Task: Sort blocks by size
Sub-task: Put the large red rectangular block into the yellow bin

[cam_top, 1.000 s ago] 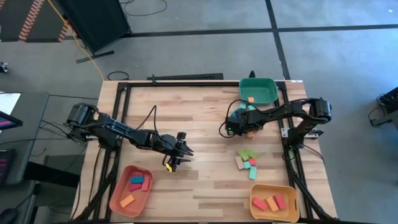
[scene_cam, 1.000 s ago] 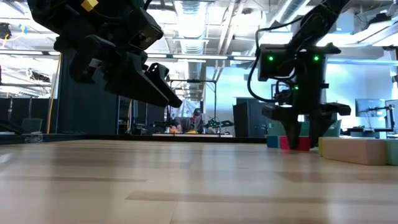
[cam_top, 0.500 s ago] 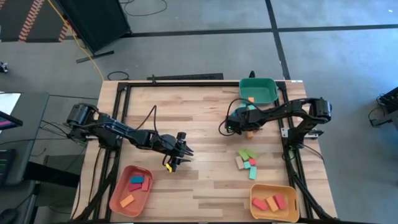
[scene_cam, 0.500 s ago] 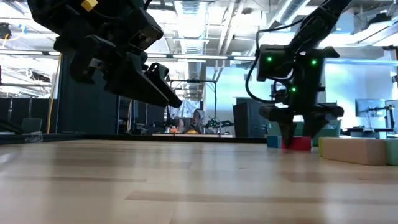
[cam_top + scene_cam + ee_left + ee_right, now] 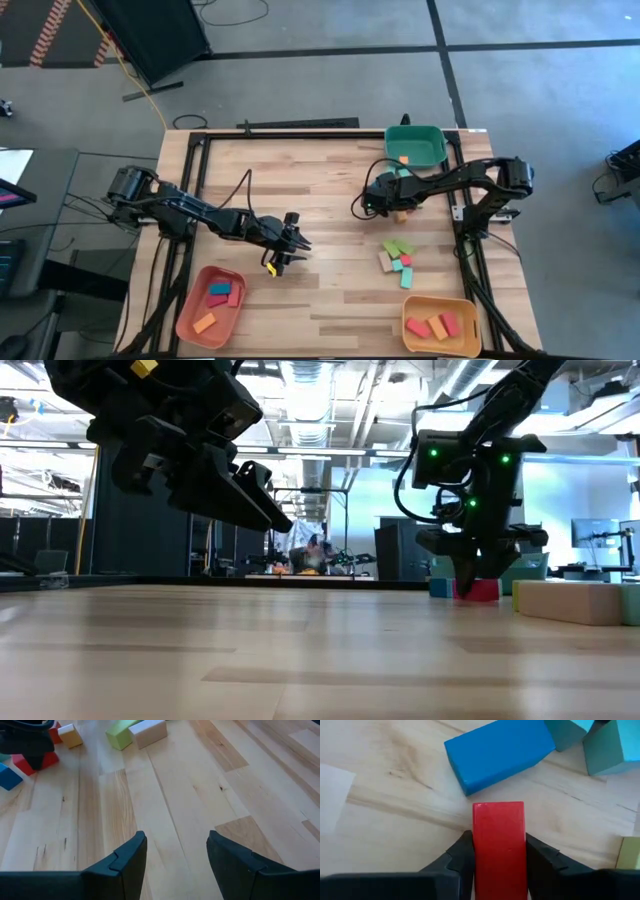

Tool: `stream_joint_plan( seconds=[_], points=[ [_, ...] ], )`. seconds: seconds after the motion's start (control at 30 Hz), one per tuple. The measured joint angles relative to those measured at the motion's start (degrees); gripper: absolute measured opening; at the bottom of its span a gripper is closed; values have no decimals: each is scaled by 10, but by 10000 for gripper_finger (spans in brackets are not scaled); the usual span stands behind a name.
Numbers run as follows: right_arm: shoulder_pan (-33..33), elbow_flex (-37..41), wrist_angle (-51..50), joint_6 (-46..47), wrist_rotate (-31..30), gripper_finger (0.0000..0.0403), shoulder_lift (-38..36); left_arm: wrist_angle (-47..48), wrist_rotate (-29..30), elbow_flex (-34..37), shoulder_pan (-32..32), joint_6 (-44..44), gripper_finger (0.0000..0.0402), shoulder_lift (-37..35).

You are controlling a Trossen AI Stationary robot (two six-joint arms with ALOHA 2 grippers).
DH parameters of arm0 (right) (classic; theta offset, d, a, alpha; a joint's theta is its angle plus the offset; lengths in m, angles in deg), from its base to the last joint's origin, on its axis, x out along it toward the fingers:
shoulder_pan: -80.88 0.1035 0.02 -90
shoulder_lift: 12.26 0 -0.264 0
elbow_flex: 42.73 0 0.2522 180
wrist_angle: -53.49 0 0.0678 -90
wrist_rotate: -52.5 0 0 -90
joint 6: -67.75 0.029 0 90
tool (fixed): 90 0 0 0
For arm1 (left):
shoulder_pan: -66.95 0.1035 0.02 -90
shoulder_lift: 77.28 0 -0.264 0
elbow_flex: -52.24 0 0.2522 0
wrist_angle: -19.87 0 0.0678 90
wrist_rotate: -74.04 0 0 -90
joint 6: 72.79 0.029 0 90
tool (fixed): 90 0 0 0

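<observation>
1. Closure: the right claw (image 5: 499,870), wide a second ago, now clamps its fingers (image 5: 462,857) against both sides of a red block (image 5: 499,840) lying on the worktop (image 5: 330,180) just below the green tray (image 5: 416,146).
2. Meaning: the grasp appears made; lifting and carrying to a tray presumably follow.
3. Left claw (image 5: 175,855): unchanged, hovering with fingers apart and empty above bare boards near the salmon tray (image 5: 186,318).
4. Surface: pale wood planks; other blocks (image 5: 398,262) are clustered above the yellow tray (image 5: 440,302).
5. Room: an open workshop with ceiling ducts (image 5: 310,385); a person (image 5: 310,552) is at a distant bench.
</observation>
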Motion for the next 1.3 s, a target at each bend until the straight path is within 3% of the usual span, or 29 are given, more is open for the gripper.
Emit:
stream_joint_plan(
  seconds=[0.4,0.9,1.07,1.3],
  points=[
    [73,-26,-44,5,40,156,-2,0,0,0,0,0,197,0],
    [257,-264,-288,6,49,157,-2,0,0,0,0,-5,197,0],
    [337,-321,-353,25,107,157,-2,0,0,0,0,-6,197,0],
    [464,-343,-416,132,201,157,-2,0,0,0,0,-5,197,0]
  ],
)
